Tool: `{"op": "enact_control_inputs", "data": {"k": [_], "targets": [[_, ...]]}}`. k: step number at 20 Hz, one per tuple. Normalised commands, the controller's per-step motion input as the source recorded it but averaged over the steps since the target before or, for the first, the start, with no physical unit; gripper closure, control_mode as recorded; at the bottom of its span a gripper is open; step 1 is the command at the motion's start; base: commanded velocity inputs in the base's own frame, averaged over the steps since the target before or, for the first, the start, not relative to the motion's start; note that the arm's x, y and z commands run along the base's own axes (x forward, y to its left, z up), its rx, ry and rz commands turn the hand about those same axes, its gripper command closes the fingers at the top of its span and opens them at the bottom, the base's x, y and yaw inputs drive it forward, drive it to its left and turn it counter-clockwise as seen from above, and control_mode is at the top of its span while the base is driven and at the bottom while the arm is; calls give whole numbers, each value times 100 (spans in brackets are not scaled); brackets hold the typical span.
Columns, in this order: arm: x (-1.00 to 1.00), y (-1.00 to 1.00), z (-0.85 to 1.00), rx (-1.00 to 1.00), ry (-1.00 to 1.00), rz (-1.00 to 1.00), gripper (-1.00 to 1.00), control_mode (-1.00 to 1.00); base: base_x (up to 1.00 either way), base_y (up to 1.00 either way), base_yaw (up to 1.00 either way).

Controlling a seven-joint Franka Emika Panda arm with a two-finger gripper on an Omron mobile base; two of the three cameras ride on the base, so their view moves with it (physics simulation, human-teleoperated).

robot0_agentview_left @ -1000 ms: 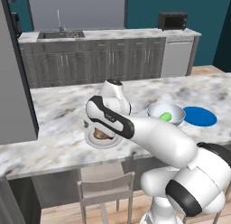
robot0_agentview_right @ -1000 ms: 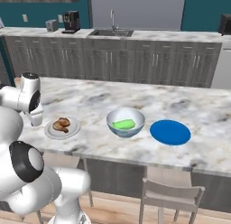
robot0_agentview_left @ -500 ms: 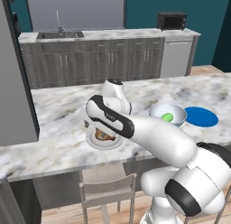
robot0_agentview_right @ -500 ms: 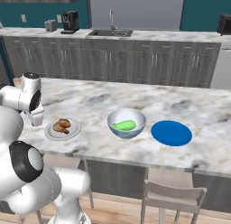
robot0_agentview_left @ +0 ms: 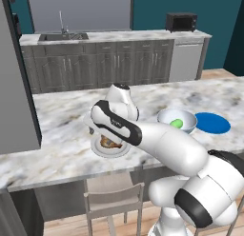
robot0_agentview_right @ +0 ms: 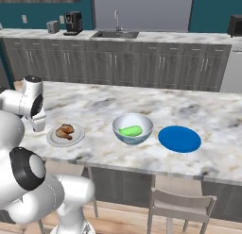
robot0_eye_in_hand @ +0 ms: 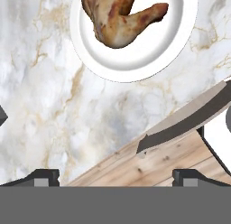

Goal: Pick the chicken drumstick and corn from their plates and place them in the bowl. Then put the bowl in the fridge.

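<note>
**Drumstick next, corn already home**

Pincer (robot0_eye_in_hand: pixel 115 173) stands wide apart with nothing between its tips, looking down at the counter edge just short of the pale plate (robot0_eye_in_hand: pixel 185 47). In the right base view it hangs (robot0_agentview_right: pixel 38 122) at the near left of the island, just beside that plate (robot0_agentview_right: pixel 79 136) and not touching it.

The chicken drumstick (robot0_eye_in_hand: pixel 118 21) lies on the pale plate, thick meaty end to one side and the thinner bone end pointing away from it. It looks glossy and irregular, so I judge it slippery and a little yielding at the meat, firmer toward the bone. It should be light. The best hold is probably across the thick middle of the lump, where the tips can bite on both flanks; a pinch on the tapering end would likely squirt it out. The plate's raised rim may get in the way of a low approach, so coming straight down over the meat seems safer.

The corn (robot0_agentview_right: pixel 130 131) already rests inside the bowl (robot0_agentview_right: pixel 119 129), which stands on the marble counter (robot0_agentview_right: pixel 208 110) between the pale plate and the blue plate (robot0_agentview_right: pixel 179 138); the blue one is bare. So half the loading looks done, and the drumstick is the piece outstanding.

The fridge (robot0_agentview_left: pixel 14 87) rises as a tall grey side at the left of the left base view, well apart from the bowl. A chair (robot0_agentview_right: pixel 179 204) stands below the counter edge.
</note>
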Motion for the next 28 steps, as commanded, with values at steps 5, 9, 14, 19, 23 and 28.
{"op": "enact_control_inputs", "data": {"k": [5,9,14,19,23,28], "targets": [[0,0,0,0,0,0,-100,100,0,0,0],[0,0,0,0,0,0,-100,100,0,0,0],[0,0,0,0,0,0,-100,-100,0,0,0],[0,0,0,0,0,0,-100,-100,0,0,0],[0,0,0,0,1,0,-100,-100,0,0,0],[0,-2,0,1,0,0,-100,-100,0,0,0]]}}
